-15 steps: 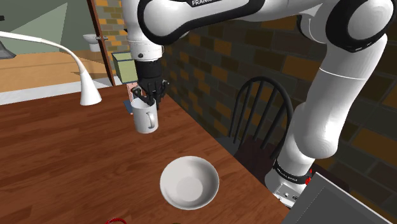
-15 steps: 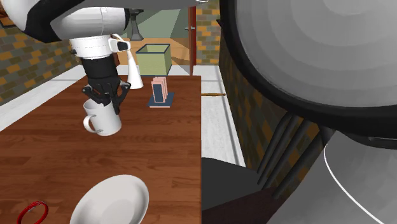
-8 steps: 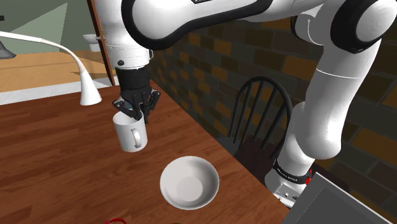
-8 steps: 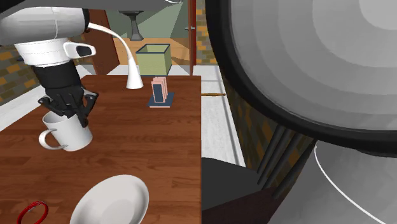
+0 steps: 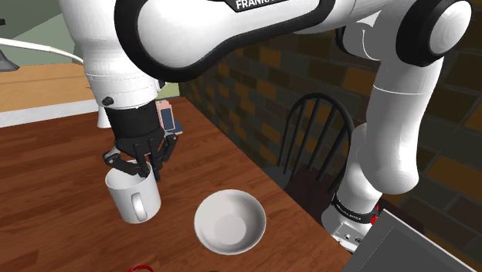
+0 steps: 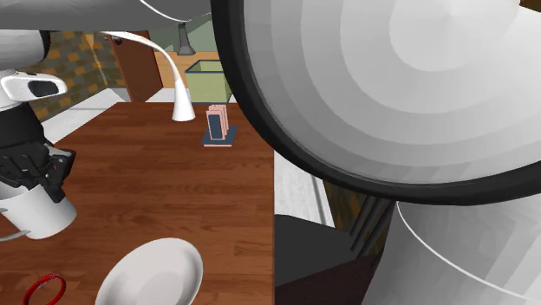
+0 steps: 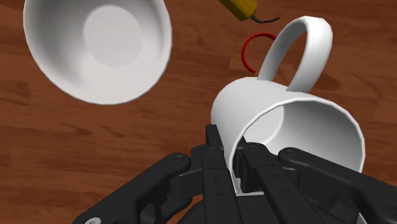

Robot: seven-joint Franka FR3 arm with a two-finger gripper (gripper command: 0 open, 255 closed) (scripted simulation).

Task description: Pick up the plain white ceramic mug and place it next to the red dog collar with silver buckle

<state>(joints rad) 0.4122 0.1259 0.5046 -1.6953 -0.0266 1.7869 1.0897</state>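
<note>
1. The black hand [image 5: 139, 164] was seen closed on the rim of the white mug [image 5: 133, 198], one finger inside the mouth and the other against the outer wall, as shown in the wrist view [image 7: 235, 162]
2. The mug [image 7: 289, 130] was held tilted beneath the hand, with its handle turned towards the red collar [image 7: 253, 52]; whether its base touched the table [image 5: 46, 178] could not be told
3. In the second exterior view the mug [image 6: 35, 210] was found at the picture's left edge, hanging from the hand [image 6: 39, 178] over the brown wooden table [image 6: 173, 182]
4. The red collar [image 6: 45, 286] was seen lying on the table near that view's lower left corner, below the mug and beside a white bowl [image 6: 152, 273]; in the shoulder view only a red sliver [image 5: 139, 268] was shown at the bottom edge
5. The bowl [image 5: 229, 222] was placed on the table to the shoulder view's right of the mug, apart from it
6. A yellowish object [image 7: 240, 7] with a dark cord was seen beyond the collar in the wrist view
7. Farther along the table a white gooseneck lamp [image 6: 178, 104], a pink and blue holder [image 6: 218, 126] and a green box [image 6: 204, 80] were seen
8. A dark wooden chair [image 5: 313, 147] was set beside the table, before a brick wall
</note>
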